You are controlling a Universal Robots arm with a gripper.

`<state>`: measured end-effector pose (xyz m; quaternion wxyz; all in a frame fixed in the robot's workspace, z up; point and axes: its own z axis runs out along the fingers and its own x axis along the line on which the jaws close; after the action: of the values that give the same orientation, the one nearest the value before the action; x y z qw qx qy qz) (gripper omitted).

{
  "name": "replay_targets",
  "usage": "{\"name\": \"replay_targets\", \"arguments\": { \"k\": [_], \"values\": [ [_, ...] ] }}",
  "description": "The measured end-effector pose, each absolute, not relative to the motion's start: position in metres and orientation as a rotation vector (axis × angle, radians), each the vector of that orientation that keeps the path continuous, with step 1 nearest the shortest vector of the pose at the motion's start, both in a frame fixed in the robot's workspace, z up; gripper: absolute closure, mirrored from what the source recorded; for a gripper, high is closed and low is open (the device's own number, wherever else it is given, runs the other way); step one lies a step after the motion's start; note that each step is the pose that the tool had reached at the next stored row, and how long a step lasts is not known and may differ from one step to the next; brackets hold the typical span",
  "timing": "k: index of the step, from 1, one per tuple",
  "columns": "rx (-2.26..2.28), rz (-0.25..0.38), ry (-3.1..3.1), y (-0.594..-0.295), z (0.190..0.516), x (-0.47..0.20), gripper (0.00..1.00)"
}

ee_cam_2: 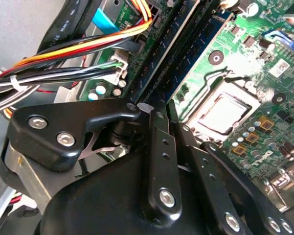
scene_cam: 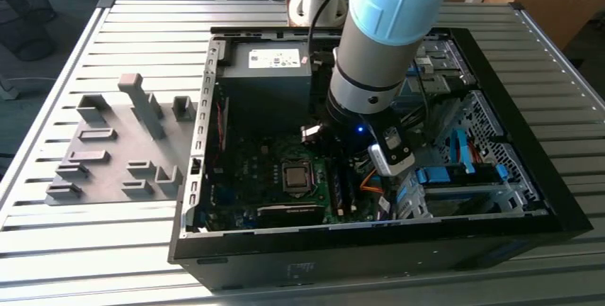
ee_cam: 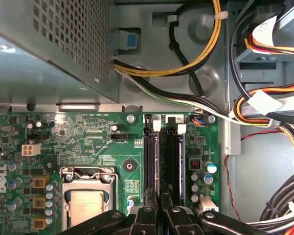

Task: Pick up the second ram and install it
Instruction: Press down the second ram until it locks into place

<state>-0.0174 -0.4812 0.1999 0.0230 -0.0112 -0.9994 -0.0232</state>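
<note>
A slatted metal table (scene_cam: 113,235) carried an open computer case (scene_cam: 529,178). The second ram (ee_cam: 152,161) sat edge-on in its motherboard slot, at three o'clock of the processor socket (ee_cam: 88,200). The gripper (ee_cam: 159,213) hovered over it, fingers (ee_cam_2: 161,161) nearly together.

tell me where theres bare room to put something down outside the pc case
The slatted table is bare in front of the grey fixture plate, and along the strip behind the case toward the exterior view's left. Inside the case it is crowded: the arm hangs over the motherboard, with cable bundles beside the memory slots.
</note>
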Motion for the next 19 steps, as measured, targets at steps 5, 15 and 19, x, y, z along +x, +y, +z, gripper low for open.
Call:
{"name": "replay_targets", "arguments": {
  "k": [5, 15, 19],
  "values": [
    [-0.034, -0.076, -3.095, -0.481, 0.197, -0.017, 0.85],
    [-0.035, -0.073, -3.094, -0.481, 0.231, -0.017, 0.79],
    [-0.035, -0.073, -3.094, -0.481, 0.235, -0.017, 0.79]
  ]
}}
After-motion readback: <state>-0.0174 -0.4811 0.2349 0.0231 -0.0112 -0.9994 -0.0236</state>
